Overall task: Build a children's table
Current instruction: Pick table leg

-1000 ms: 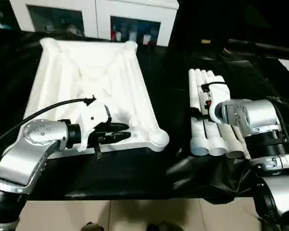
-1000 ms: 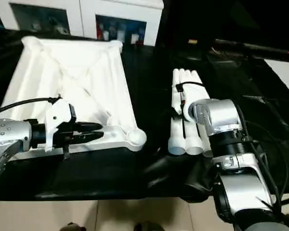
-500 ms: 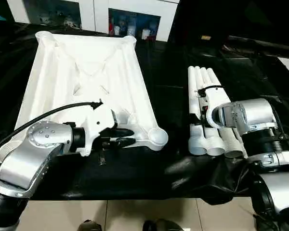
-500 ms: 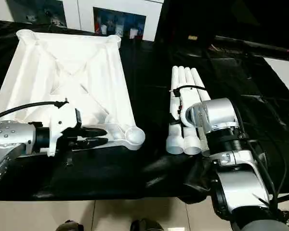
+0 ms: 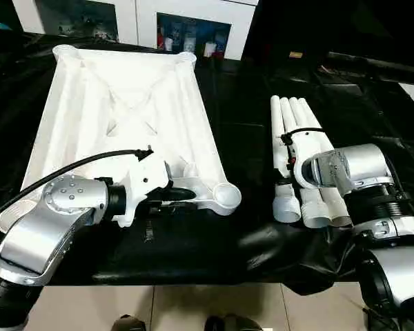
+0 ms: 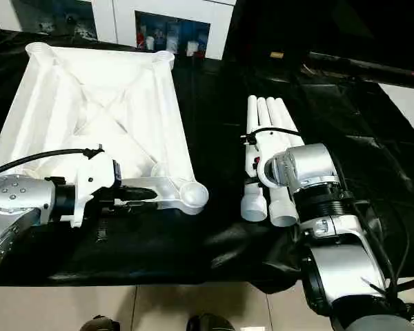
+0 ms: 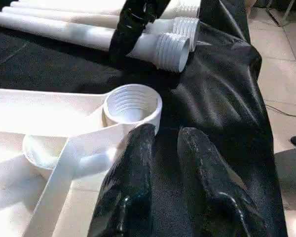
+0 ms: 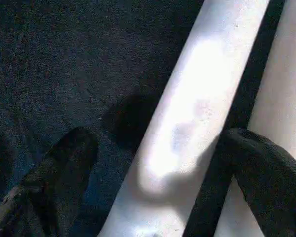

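We are working over the black cloth (image 5: 193, 248), where the top (image 5: 124, 110) is lying ribbed side up on our left and the four legs (image 5: 300, 165) are lying side by side on our right. Our right gripper (image 8: 153, 163) is straddling the outermost leg (image 8: 197, 98), fingers spread wide on either side of it, not yet pinching. Our left gripper (image 7: 163, 163) is hovering by the near corner socket (image 7: 132, 104), fingers nearly together and holding nothing. To do this pick well, we are wanting the right fingers centred on that one leg before closing, so the neighbour is not getting nipped, and gripping close enough to the threaded end to steer it into the socket.
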Available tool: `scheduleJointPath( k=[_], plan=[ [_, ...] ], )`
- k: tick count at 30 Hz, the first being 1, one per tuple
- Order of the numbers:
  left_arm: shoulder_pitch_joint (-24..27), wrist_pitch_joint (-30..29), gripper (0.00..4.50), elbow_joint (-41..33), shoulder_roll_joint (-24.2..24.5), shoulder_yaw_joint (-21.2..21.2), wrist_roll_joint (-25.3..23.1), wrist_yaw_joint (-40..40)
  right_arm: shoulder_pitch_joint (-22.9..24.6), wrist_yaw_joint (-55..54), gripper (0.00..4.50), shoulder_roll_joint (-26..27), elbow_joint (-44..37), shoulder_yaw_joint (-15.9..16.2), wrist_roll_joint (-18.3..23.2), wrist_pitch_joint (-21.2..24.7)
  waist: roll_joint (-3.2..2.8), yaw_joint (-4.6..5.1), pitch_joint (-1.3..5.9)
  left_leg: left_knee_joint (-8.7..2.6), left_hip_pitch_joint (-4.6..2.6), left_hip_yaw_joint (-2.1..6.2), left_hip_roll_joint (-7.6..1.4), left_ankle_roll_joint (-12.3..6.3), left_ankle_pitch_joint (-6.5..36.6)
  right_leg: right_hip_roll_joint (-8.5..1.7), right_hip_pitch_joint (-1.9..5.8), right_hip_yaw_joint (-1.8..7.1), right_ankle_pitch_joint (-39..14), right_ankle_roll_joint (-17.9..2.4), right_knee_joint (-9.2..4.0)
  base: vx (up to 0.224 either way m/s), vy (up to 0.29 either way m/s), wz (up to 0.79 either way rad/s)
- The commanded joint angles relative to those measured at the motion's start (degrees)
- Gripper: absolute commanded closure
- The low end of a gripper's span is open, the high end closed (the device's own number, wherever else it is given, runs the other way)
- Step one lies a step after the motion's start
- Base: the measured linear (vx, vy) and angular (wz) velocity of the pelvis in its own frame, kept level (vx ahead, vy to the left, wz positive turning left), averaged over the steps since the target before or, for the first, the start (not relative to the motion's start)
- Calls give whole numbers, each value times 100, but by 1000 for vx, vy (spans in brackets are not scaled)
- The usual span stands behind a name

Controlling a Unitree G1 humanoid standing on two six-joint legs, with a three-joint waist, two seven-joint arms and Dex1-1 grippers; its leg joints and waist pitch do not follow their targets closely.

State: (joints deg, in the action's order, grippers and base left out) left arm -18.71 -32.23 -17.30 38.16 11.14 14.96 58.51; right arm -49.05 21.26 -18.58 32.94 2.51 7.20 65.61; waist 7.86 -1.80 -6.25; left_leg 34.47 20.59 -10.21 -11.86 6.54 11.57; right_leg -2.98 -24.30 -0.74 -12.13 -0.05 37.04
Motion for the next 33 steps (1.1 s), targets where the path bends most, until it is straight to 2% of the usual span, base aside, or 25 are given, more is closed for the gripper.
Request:
scheduleJointPath(
  k=[1, 4, 5, 10, 12, 18, 20, 22, 24, 26, 27, 30, 31, 32, 33],
  plan=[
    [-29, 27, 349, -142, 20, 90, 3, 26, -79, 61, 5, -107, 28, -62, 59, 64, -110, 17, 381, -358, -53, -85, -40, 74, -410, -240, 377, 229, 857, -1249, -272, 0, 0, 0],
    [-57, 55, 349, -96, 27, 115, -10, 28, -99, 84, 5, -82, 185, -59, 63, -9, -115, 18, 387, -355, -58, -88, -43, 53, -422, -246, 374, 228, 886, -1290, -270, 0, 0, 0],
    [-67, 60, 348, -86, 31, 132, -23, 24, -90, 81, 33, -64, 240, -70, 67, -16, -115, 19, 393, -353, -64, -90, -44, 49, -429, -243, 370, 225, 888, -1319, -268, 0, 0, 0],
    [-62, -346, 348, -154, 251, 276, -142, 9, -1, 80, 53, -3, 322, -88, 73, -6, -109, 16, 398, -349, -51, -88, -37, 41, -483, -244, 383, 227, 922, -1309, -259, 0, 0, 0],
    [-64, -523, 348, -171, 313, 283, -119, 21, 13, 98, 81, 9, 368, -103, 69, 9, -121, 15, 396, -350, -62, -90, -44, 59, -465, -245, 371, 224, 880, -1308, -263, 0, 0, 0],
    [-88, -484, 348, -178, 298, 285, -108, 16, -12, 62, 116, 17, 617, -126, 86, -109, -116, 7, 410, -343, -55, -93, -36, 55, -496, -246, 386, 225, 952, -1360, -256, 0, 0, 0],
    [-143, -668, 348, -162, 307, 285, -50, -39, -20, 27, 135, 27, 712, -178, 105, -155, -114, 5, 422, -340, -56, -93, -36, 51, -523, -243, 389, 222, 993, -1373, -249, 0, 0, 0],
    [-156, -641, 348, -159, 303, 281, -74, -83, -22, 14, 135, 28, 732, -193, 109, -164, -113, 0, 427, -338, -50, -92, -32, 42, -528, -241, 398, 223, 1017, -1377, -248, 0, 0, 0],
    [-166, -507, 348, -148, 242, 227, -101, -155, -31, -83, 163, 61, 806, -383, 177, -216, -136, -8, 451, -331, -50, -86, -32, 37, -559, -248, 410, 224, 1087, -1387, -238, 0, 0, 0],
    [-161, -422, 348, -149, 225, 207, -100, -141, -34, -99, 173, 69, 830, -438, 199, -240, -120, -8, 451, -331, -45, -91, -30, 27, -539, -246, 410, 219, 1094, -1417, -243, 0, 0, 0],
    [-129, 17, 330, -58, 84, 112, -116, -188, -18, -133, 187, 81, 840, -527, 236, -274, -194, -24, 475, -328, -54, -80, -29, 41, -523, -250, 415, 215, 1104, -1439, -240, 0, 0, 0],
    [-96, 324, 310, 67, -122, -8, -123, -351, 15, -182, 213, 103, 845, -660, 298, -329, -188, -26, 502, -322, -51, -81, -30, 46, -535, -243, 435, 208, 1278, -1497, -237, 0, 0, 0],
    [-75, 663, 310, 168, -308, -80, -178, -537, 43, -221, 213, 106, 848, -741, 338, -412, -244, -28, 540, -317, -59, -72, -34, 67, -498, -250, 446, 201, 1327, -1529, -229, 0, 0, 0],
    [-56, 930, 303, 245, -458, -127, -198, -651, 69, -245, 218, 106, 843, -818, 378, -472, -218, -37, 558, -314, -44, -72, -35, 48, -447, -255, 470, 202, 1322, -1552, -241, 0, 0, 0],
    [-53, 940, 278, 288, -541, -160, -194, -746, 92, -242, 237, 109, 769, -864, 412, -502, -246, -55, 558, -317, -44, -68, -36, 41, -346, -262, 472, 206, 1240, -1562, -240, 0, 0, 0]
  ],
)
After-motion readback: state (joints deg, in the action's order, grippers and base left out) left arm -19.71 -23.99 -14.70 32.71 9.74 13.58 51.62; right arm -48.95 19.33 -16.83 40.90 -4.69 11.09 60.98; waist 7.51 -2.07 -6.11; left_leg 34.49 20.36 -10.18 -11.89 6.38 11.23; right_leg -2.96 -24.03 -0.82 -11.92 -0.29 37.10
